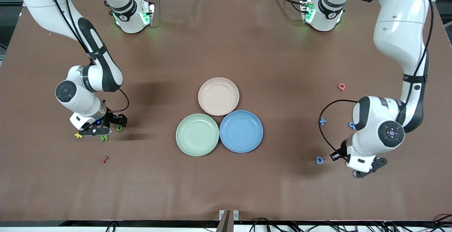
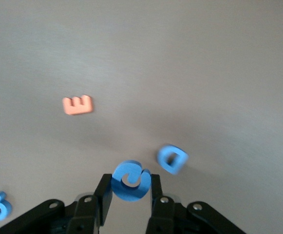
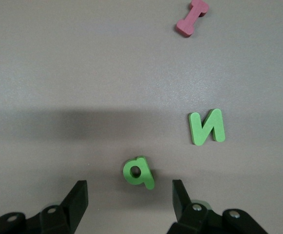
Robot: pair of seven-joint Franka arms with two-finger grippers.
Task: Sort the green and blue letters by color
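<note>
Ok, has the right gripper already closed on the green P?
No: in the right wrist view the right gripper is open, with the green P lying on the table between its fingers, touched by neither.

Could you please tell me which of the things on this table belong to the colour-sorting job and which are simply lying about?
Belong to the job:
blue C, held in the left gripper
blue D
blue plus
green P
green N
green plate
blue plate

Lying about:
orange E
pink Q
yellow letter
beige plate

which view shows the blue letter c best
The left wrist view: the flat blue foam letter C sits large, pinched in the left tool. The front view hides it under the arm; the right wrist view misses it.
</note>
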